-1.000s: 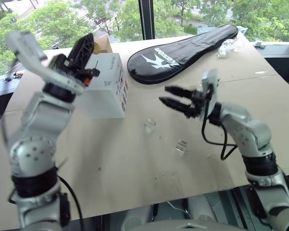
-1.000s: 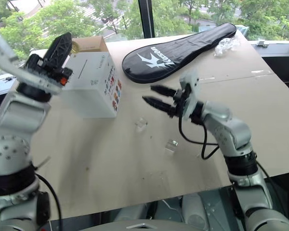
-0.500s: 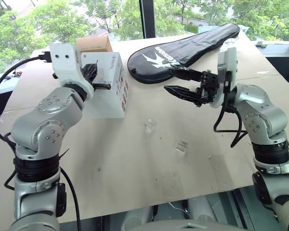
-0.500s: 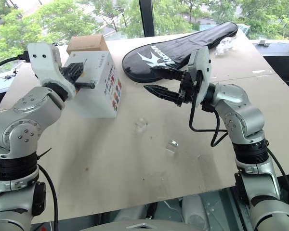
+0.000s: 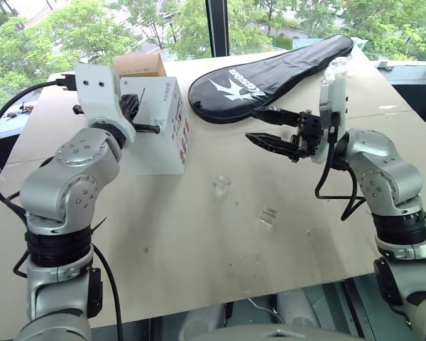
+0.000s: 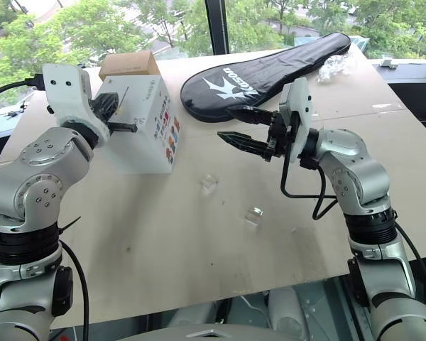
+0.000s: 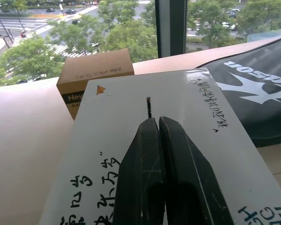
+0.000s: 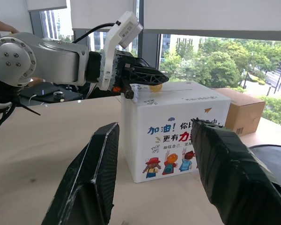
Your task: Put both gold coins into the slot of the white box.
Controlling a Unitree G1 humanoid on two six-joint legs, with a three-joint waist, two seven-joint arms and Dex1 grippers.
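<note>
Two clear plastic pieces (image 5: 221,185) lie unpicked on the surface. Left end effector (image 7: 158,123), pressed together, hovers over the white box (image 5: 160,128); right end effector (image 5: 264,126), spread, is empty.

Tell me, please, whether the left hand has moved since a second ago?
Yes. The left hand has come down from above the white box and turned, now level over its top near the slot.

White box (image 5: 158,126) upright — clear plastic pieces (image 5: 221,185) beside
</note>
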